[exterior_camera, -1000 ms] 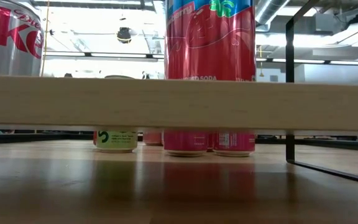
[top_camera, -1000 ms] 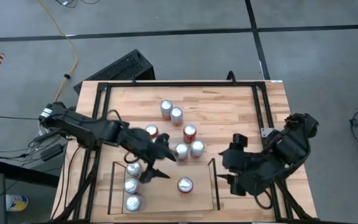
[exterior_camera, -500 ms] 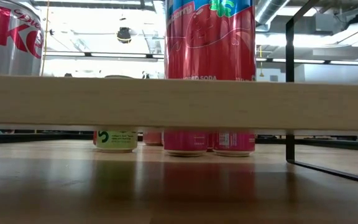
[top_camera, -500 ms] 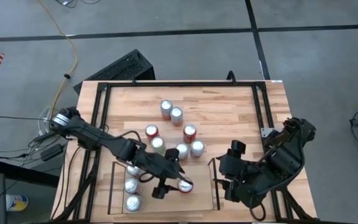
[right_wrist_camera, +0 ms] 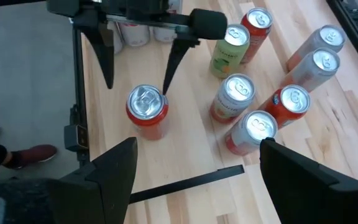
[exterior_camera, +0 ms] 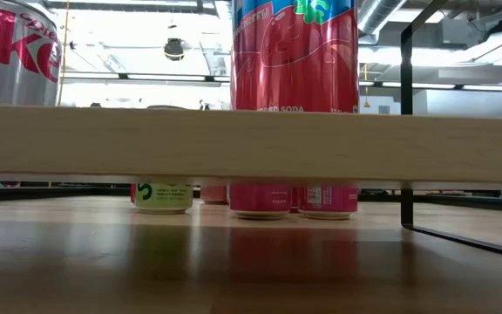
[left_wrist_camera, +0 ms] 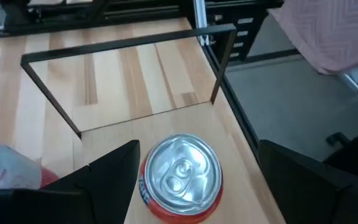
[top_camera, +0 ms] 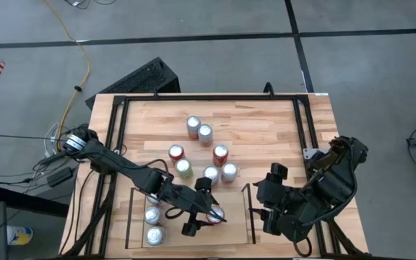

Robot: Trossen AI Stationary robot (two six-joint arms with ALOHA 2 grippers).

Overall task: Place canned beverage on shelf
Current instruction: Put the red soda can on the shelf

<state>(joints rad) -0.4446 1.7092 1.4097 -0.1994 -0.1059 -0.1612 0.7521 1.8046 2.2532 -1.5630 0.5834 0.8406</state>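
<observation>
Red can: cylindrical drink can (top_camera: pixel 215 214), glossy red wall, dull silver top with pull tab; stands upright on the shelf floor, right of centre, well apart from the silver cans.
Shelf: low rectangular bay (top_camera: pixel 249 217) at the table's near edge; thin black metal rails at left and right, light wood plank floor with lengthwise grain.
Left gripper: dark two-finger gripper (top_camera: pixel 202 219) reaching down over the shelf; fingers spread wide, one on each side of the red can, the left wrist view showing a gap between each finger (left_wrist_camera: pixel 110 171) and the can wall; nothing gripped.
Right gripper: dark gripper (top_camera: pixel 266 206) waiting just right of the shelf's right rail; fingers (right_wrist_camera: pixel 114 171) held wide apart, empty.
Silver cans: three upright cans (top_camera: pixel 152 225) in a near-far column at the shelf's left end, brushed silver tops.
Loose cans: upright cluster (top_camera: pixel 206 155) on the open table beyond the shelf; silver, red and one pale green, all round-topped; some touching in pairs.
Table: pale butcher-block wood top (top_camera: pixel 266 123), striped grain, smooth finish, bordered by a larger black metal frame (top_camera: pixel 208 98).
Low view: the plank edge (exterior_camera: pixel 251 144) spans the picture as a pale wood band, the red can and a silver can above it, bases of the loose cans showing beneath it.
</observation>
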